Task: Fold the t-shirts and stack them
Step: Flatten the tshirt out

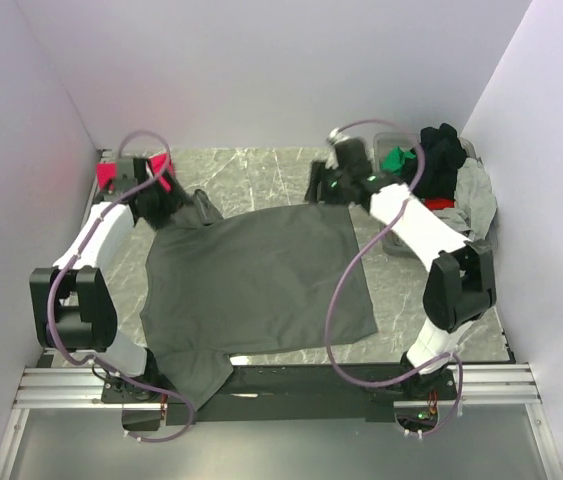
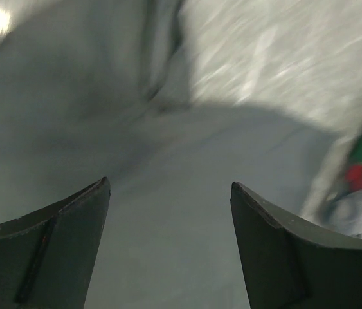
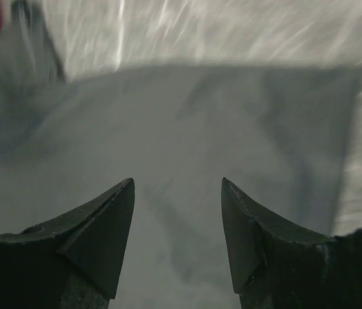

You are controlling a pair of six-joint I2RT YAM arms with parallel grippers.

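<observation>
Wrist views show left tool (image 2: 170, 183) and right tool (image 3: 177, 180) parted

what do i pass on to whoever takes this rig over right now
Left pincer: open, empty, over the charcoal t-shirt, far left part.
Right pincer: open, empty, near its far right corner.
The charcoal one lies spread flat, not folded yet.
The magenta t-shirt sits at the far left corner; other shirts are piled far right.
Left to do: fold each, then stack.
</observation>
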